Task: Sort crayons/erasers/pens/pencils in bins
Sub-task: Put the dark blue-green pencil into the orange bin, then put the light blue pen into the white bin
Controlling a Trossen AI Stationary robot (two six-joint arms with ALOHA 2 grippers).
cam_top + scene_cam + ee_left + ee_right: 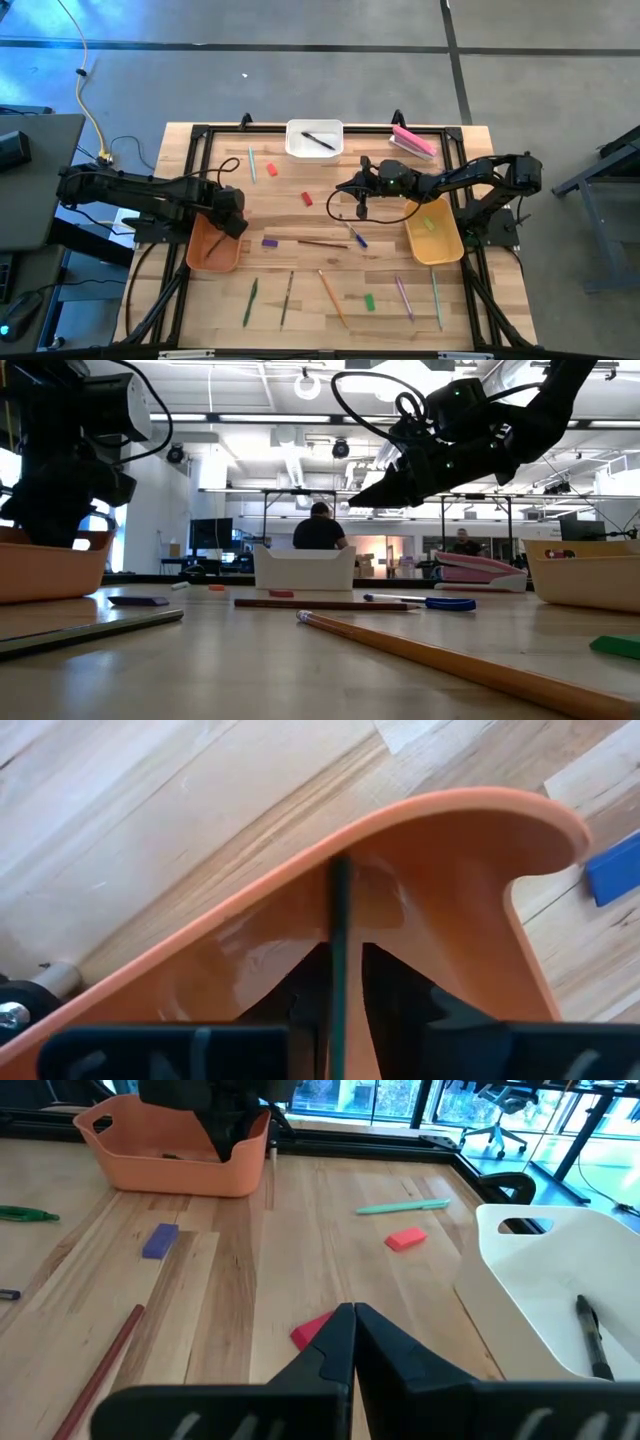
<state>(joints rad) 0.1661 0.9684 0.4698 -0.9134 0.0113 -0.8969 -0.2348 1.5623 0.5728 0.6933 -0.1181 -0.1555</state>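
My left fingers (pixel 228 222) hang over the far right corner of the orange-brown bin (pixel 212 250) at the counter's (pixel 200 160) left side. They stand only a little apart, with a thin dark green pencil (pixel 340 960) aslant between them, its length running down inside the bin's wall; I cannot tell whether the pads are pressing on it or just flanking it. Something dark and thin already lies on the bin's floor.

My right fingers (pixel 361 210) hover above the middle of the counter, pressed together and holding nothing. Just beyond their tips lies a red crayon (pixel 312 1330), and a second red piece (pixel 405 1239) with a teal pen (pixel 402 1207) sits farther left.

The white bin (pixel 315 139) at the far edge holds a black pen (pixel 319 140). The mustard yellow bin (pixel 433 232) stands on the right. A purple piece (pixel 269 242), a brown pencil (pixel 322 243) and a blue pen (pixel 357 237) lie between the two outer bins; more pencils and a green crayon (pixel 369 301) are scattered along the near edge.
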